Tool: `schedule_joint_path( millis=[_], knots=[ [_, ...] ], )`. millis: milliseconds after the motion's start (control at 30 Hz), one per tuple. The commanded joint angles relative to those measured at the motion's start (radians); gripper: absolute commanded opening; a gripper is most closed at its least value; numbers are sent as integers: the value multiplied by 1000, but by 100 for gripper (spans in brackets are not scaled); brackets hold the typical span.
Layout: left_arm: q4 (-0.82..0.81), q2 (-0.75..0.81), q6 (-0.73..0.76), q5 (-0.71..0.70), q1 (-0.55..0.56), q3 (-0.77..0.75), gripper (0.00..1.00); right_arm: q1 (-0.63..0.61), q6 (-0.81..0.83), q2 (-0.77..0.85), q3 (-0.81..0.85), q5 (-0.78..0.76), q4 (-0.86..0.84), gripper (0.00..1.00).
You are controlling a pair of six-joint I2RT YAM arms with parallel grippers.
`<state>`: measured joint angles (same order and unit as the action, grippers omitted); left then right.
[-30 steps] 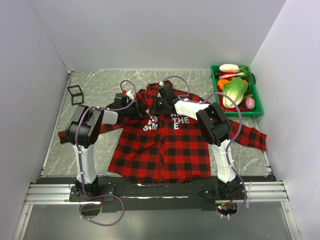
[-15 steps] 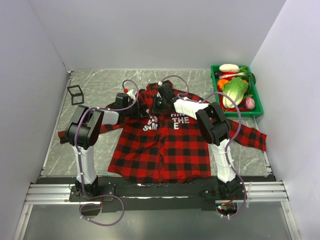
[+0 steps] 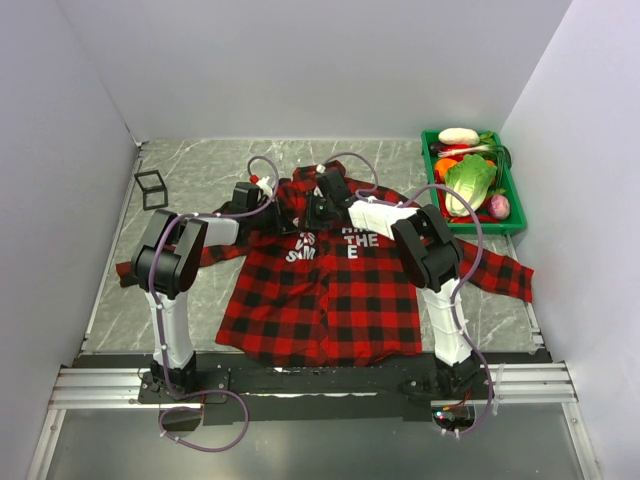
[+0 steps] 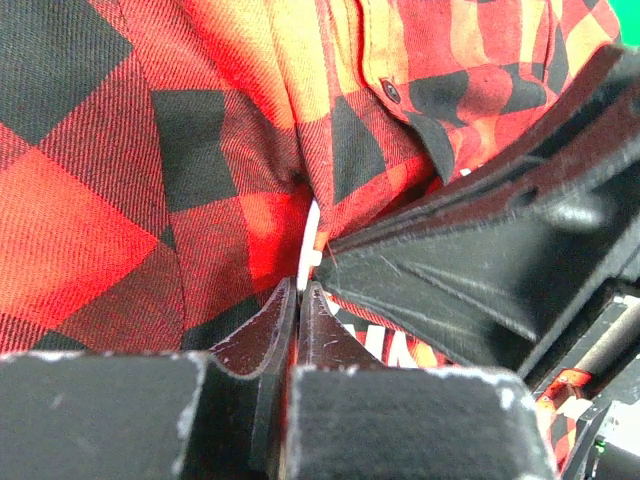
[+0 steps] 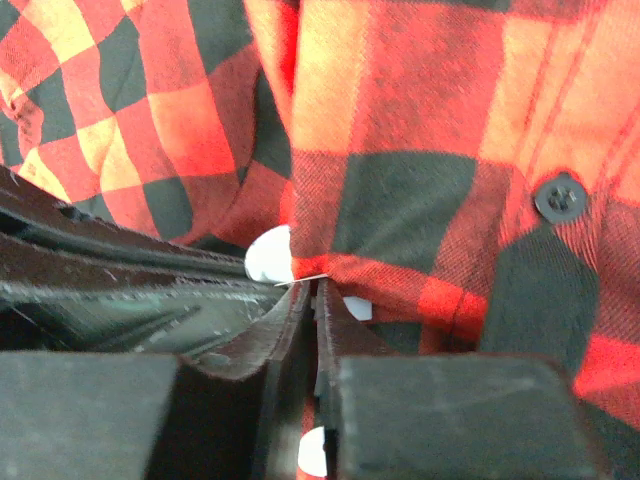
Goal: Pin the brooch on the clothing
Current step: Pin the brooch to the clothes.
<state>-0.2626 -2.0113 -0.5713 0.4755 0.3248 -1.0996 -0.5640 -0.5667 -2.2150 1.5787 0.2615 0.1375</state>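
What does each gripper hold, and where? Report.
Left gripper: a thin white sliver, by its end. Right gripper: a thin white sliver, next to the brooch.

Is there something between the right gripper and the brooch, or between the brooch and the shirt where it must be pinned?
Nothing visible does. In the right wrist view the pale brooch lies just past the right gripper, against a fold of the shirt that hides part of it.

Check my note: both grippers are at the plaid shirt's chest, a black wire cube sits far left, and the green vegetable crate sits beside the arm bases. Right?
One slip: the green crate sits in the far right corner, away from the arm bases, as the top external view shows. The left gripper and right gripper at the plaid shirt and the wire cube far left stand.
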Motion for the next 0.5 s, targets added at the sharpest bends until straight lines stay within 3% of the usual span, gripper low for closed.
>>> schedule_joint_path(
  millis=[0, 200, 467],
  knots=[
    [60, -20, -9, 38, 3, -19, 1, 9, 28, 115, -92, -15, -78, 23],
    [180, -58, 39, 98, -10, -97, 1, 61, 131, 198, -157, 39, -127, 38],
    [313, -106, 70, 127, -32, -195, 1, 70, 378, 164, -80, 35, -47, 31]
  ],
)
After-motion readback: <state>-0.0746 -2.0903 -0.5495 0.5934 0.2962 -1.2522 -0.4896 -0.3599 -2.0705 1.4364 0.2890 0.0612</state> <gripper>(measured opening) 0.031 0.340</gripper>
